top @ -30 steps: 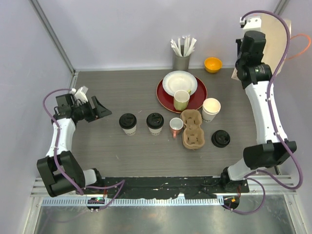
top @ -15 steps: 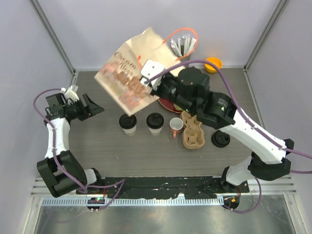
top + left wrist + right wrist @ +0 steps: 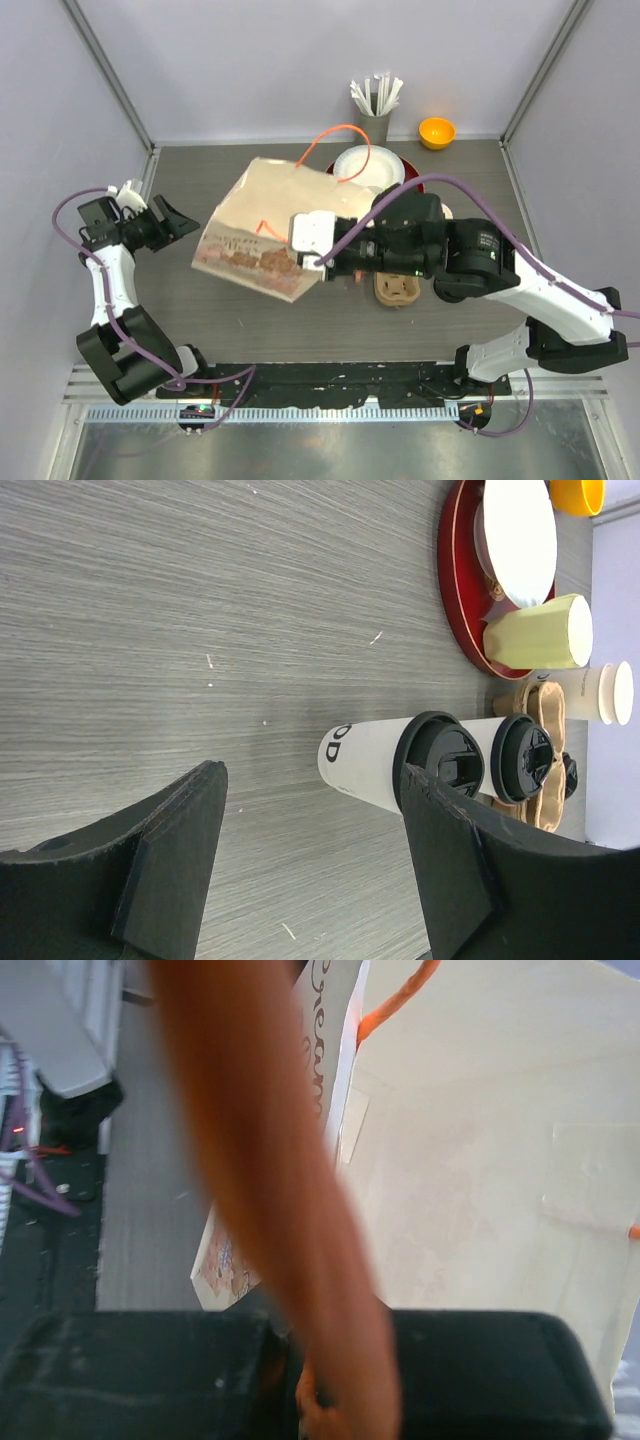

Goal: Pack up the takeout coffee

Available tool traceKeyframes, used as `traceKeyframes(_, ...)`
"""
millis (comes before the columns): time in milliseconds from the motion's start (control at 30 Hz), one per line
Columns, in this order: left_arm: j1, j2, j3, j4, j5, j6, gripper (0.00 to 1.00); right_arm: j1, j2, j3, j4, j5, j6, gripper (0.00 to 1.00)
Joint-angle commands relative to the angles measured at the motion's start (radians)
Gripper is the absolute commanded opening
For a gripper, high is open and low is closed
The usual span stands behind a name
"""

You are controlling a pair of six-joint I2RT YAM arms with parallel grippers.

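We take the grey counter (image 3: 250, 320) first. Over its middle the right arm (image 3: 500, 265) reaches leftward. The right claw (image 3: 335, 1365) is pinched tight on the orange handle (image 3: 260, 1160) of a cream paper bag (image 3: 265, 225). The bag hangs tilted, its printed band toward the near left. We cannot tell whether it touches the counter.

The left arm (image 3: 105, 280) stands at the left edge. The left claw (image 3: 310, 825) is spread wide, holds nothing, and points right across the counter.

A red plate (image 3: 455, 580) lies at the far side of the counter, carrying a white plate (image 3: 520, 540) and a green mug (image 3: 535, 645). A cardboard carrier (image 3: 397, 290) lies just near of the red plate, partly under the right arm.

From above, the bag hides both cups. The left wrist view shows them upright on the counter, close side by side with black lids on. The left cup (image 3: 365, 765) is nearer the left claw but well apart from it. The right cup (image 3: 520, 758) stands beyond it, near the carrier.

An orange bowl (image 3: 437, 131) sits at the far right.
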Motion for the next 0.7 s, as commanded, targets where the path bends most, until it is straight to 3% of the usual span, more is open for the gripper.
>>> traceKeyframes(0, 0.018, 0.003, 0.036, 0.004, 0.023, 0.011, 0.74, 0.103, -0.012, -0.027, -0.087, -0.056, 0.038, 0.01)
traceKeyframes(233, 0.022, 0.015, 0.033, -0.001, 0.031, 0.011, 0.74, 0.144, -0.001, -0.108, -0.124, -0.056, 0.064, 0.01)
traceKeyframes(433, 0.025, 0.012, 0.034, -0.001, 0.031, 0.011, 0.74, 0.147, 0.013, -0.267, -0.024, 0.054, 0.063, 0.01)
traceKeyframes(667, 0.030, 0.012, 0.031, -0.002, 0.034, 0.014, 0.74, 0.155, 0.071, -0.364, 0.012, 0.025, 0.001, 0.01)
